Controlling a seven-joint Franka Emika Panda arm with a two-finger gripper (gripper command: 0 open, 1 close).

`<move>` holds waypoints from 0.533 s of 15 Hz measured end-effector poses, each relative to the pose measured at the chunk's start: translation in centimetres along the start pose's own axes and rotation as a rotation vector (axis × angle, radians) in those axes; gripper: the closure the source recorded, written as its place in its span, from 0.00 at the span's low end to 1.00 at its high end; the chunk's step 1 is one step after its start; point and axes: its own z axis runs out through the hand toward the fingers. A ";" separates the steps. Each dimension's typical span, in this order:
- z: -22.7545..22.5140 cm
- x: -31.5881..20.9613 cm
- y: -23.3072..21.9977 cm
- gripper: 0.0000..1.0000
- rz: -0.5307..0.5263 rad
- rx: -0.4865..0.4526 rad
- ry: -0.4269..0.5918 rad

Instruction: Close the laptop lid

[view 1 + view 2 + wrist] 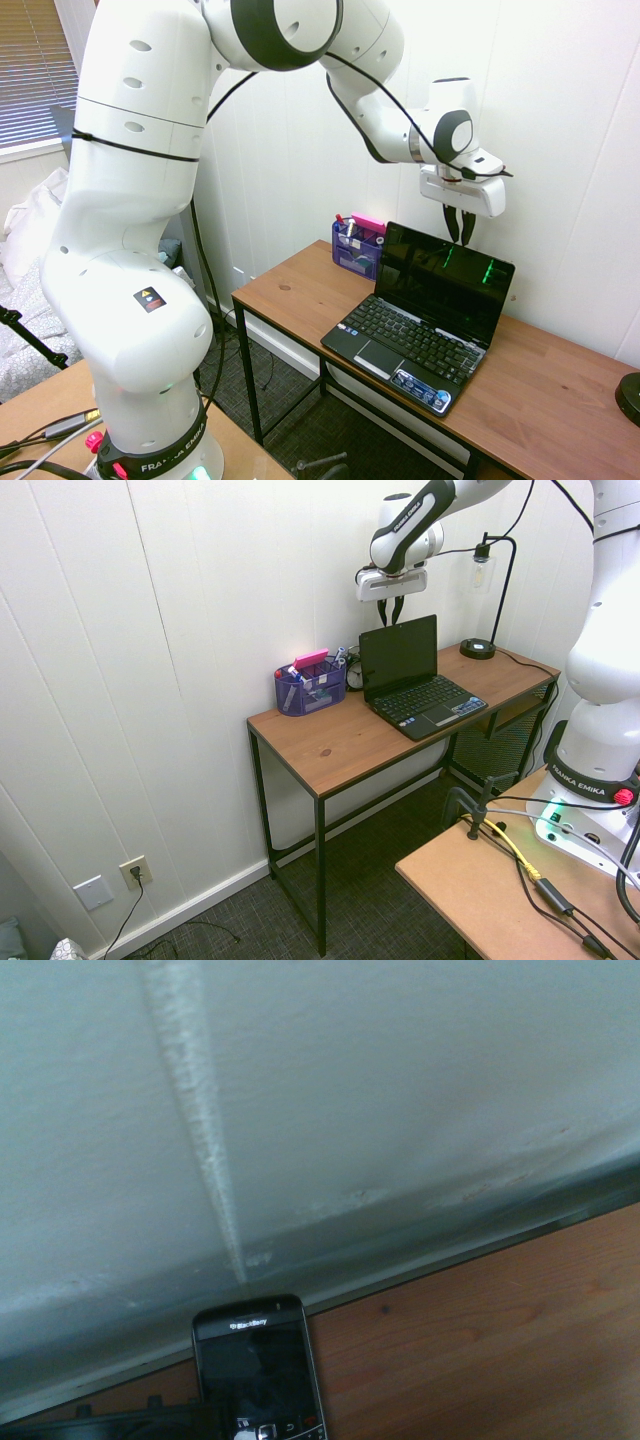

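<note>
A small black netbook sits open on the wooden desk (300, 290), and its lid (445, 280) stands upright with a glossy dark screen. The keyboard base (415, 340) lies flat, with blue-white stickers on the palmrest. My gripper (461, 240) hangs just above the lid's top edge, near the wall, fingers pointing down and held apart with nothing between them. From the other side the gripper (397, 620) hovers directly over the lid (398, 652). The wrist view shows only wall, desk, a black phone (258, 1370) and a dark edge at the bottom left.
A purple mesh organizer (357, 250) with pens and a pink item stands left of the laptop by the wall. A black lamp base (477, 648) sits at the desk's far end. The white panelled wall is close behind the lid.
</note>
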 end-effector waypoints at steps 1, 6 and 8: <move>0.4 -0.2 0.0 1.00 0.000 -0.007 -0.005; 1.1 -0.4 0.6 1.00 0.007 -0.029 -0.020; 1.2 -0.6 1.6 1.00 0.014 -0.038 -0.028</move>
